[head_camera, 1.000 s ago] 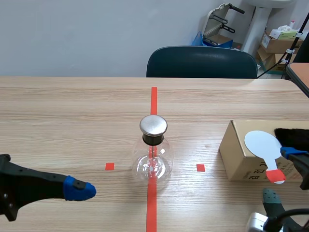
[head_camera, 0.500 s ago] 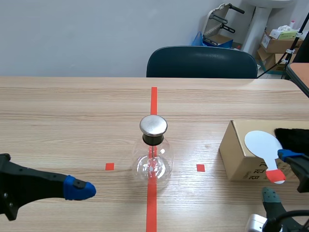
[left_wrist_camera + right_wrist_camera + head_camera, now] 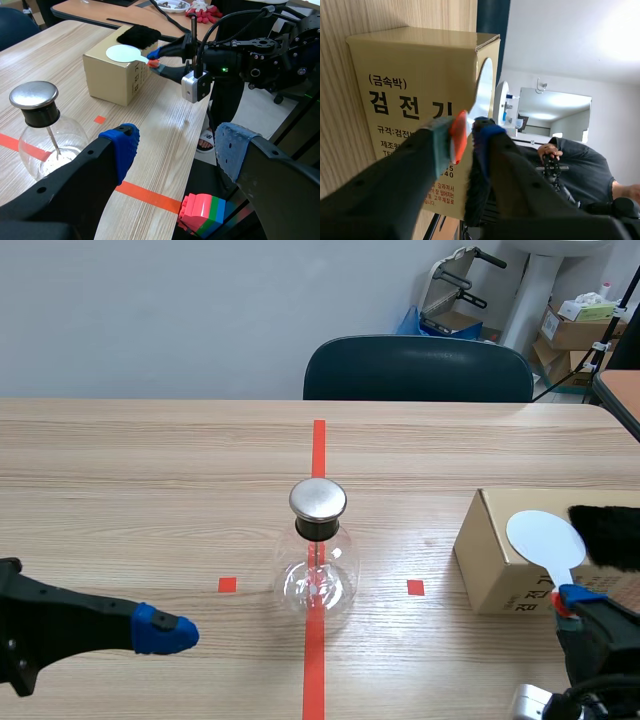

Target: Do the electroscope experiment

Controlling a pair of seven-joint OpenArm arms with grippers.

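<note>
Scene view, electroscope: the clear glass electroscope flask [image 3: 317, 575] with a black stopper and a silver metal cap is standing upright on the middle red tape line of the light wooden tabletop [image 3: 150, 490], between the two small red squares.
Scene view, box: a brown cardboard box [image 3: 495, 565] is sitting on the right side, well apart from the electroscope flask.
Scene view, paddle: a white round paddle [image 3: 545, 537] with a red handle is lying with its disc on the box top, and its handle is sticking out over the near edge.
Scene view, cloth: a black furry cloth [image 3: 610, 533] is lying on the box, just beside the disc.
Scene view, left arm: the left gripper [image 3: 165, 630] is hanging well above the near left of the tabletop, its blue pad pointing toward the flask and well apart from it.
Scene view, right arm: the right gripper [image 3: 575, 605] is sitting in front of the box, at the handle's end.
Scene view, background: a dark teal chair [image 3: 418, 368] is standing behind the tabletop.
Left wrist view, own gripper: its fingers are standing wide apart with nothing between them, and the flask is standing beside the left finger.
Left wrist view, other arm: the right gripper is pinching the red handle at the box's edge.
Left wrist view, floor side: a red, green and blue block [image 3: 202, 212] is lying below the tabletop's edge.
Right wrist view, own gripper: the two pads are clamping the red handle between them, and the disc, seen edge-on, is lying along the box top, with the box's printed face just ahead.
</note>
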